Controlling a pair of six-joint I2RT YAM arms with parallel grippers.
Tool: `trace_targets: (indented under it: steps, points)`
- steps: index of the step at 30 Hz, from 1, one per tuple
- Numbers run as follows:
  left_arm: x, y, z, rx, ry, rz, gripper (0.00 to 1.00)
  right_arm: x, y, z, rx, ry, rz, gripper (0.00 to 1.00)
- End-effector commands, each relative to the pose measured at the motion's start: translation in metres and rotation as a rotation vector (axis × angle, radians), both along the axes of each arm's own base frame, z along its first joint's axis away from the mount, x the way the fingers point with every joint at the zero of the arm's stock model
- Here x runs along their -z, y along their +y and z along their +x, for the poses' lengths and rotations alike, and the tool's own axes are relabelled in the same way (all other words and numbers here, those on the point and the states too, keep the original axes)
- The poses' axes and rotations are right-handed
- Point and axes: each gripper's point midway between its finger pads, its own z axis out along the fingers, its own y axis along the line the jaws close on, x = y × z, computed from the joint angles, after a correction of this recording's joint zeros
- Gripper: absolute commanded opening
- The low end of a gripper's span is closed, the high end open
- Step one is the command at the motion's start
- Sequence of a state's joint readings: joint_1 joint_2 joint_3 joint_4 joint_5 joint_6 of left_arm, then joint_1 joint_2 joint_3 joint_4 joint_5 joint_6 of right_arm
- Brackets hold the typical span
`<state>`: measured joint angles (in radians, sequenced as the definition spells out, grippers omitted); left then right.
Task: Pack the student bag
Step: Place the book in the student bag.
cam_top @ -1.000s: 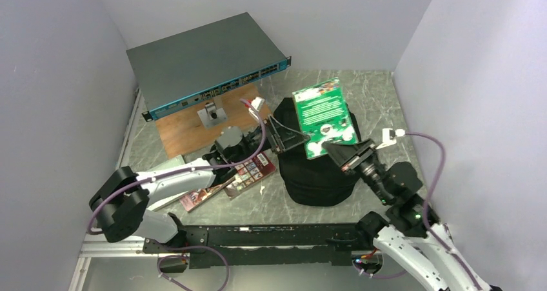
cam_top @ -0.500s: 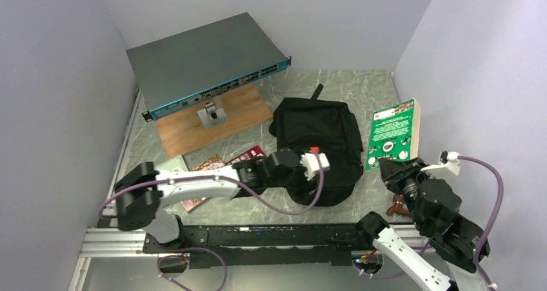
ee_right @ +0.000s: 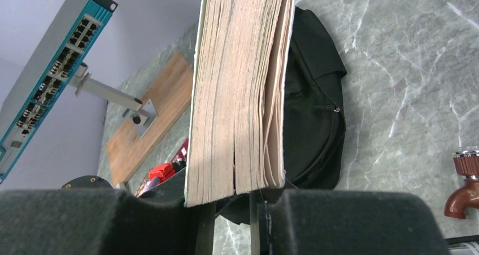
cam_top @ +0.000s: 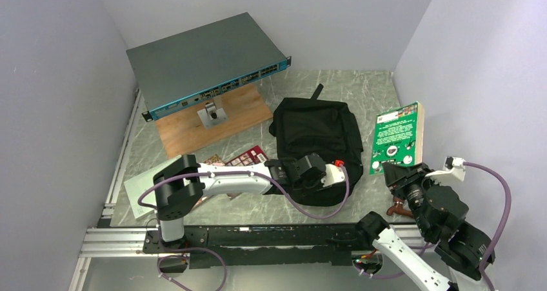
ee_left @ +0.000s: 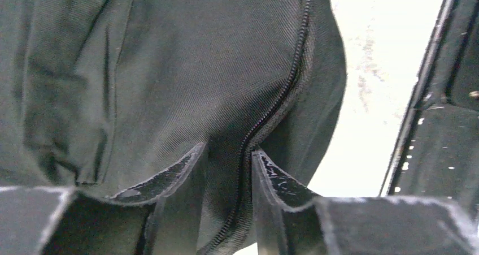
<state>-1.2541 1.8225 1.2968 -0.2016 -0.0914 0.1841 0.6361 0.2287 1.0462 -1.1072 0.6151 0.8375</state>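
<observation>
The table [cam_top: 361,88] is showing a grey-green stone look with pale lines, and plain pale walls [cam_top: 51,78] are standing close around it. At the back left, a flat grey switch [cam_top: 200,59] is sitting tilted on a stand over a wood board [cam_top: 187,133].

The bag [cam_top: 316,130] is lying flat in the middle of the table. It is black and soft, with a small loop sticking out at its far end. A zipper [ee_left: 282,96] is running along its near edge.

The left gripper [ee_left: 229,153] is pressing on that near edge. Its fingers [ee_left: 181,170] are sitting a little apart with the zipper between them, but I cannot tell if they are pinching it.

The right gripper [cam_top: 400,170] is squeezing a green book [cam_top: 395,136] by its bottom edge. It is holding the book nearly flat, just to the right of the bag.
</observation>
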Motion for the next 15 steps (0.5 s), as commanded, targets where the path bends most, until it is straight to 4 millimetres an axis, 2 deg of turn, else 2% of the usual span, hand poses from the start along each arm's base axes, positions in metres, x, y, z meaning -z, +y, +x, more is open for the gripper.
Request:
trace_targets:
  steps: [1,5,8,11,15]
  points:
    - [-0.029,0.002,0.025,-0.107,-0.115,-0.035,0.34,-0.014,0.003,-0.001,-0.024,-0.032,0.017,0.00]
    - [-0.051,-0.004,0.037,-0.169,-0.146,-0.097,0.18,-0.003,0.008,-0.009,-0.060,0.054,0.007,0.00]
    - [-0.065,-0.004,0.062,-0.293,-0.195,-0.120,0.01,0.001,0.013,-0.020,-0.106,0.120,0.016,0.00]
    - [-0.089,-0.004,0.095,-0.443,-0.221,-0.190,0.00,0.003,0.022,-0.034,-0.166,0.178,0.067,0.00]
    - [-0.125,-0.006,0.132,-0.565,-0.145,-0.354,0.00,0.000,0.050,-0.051,-0.303,0.218,0.204,0.00]
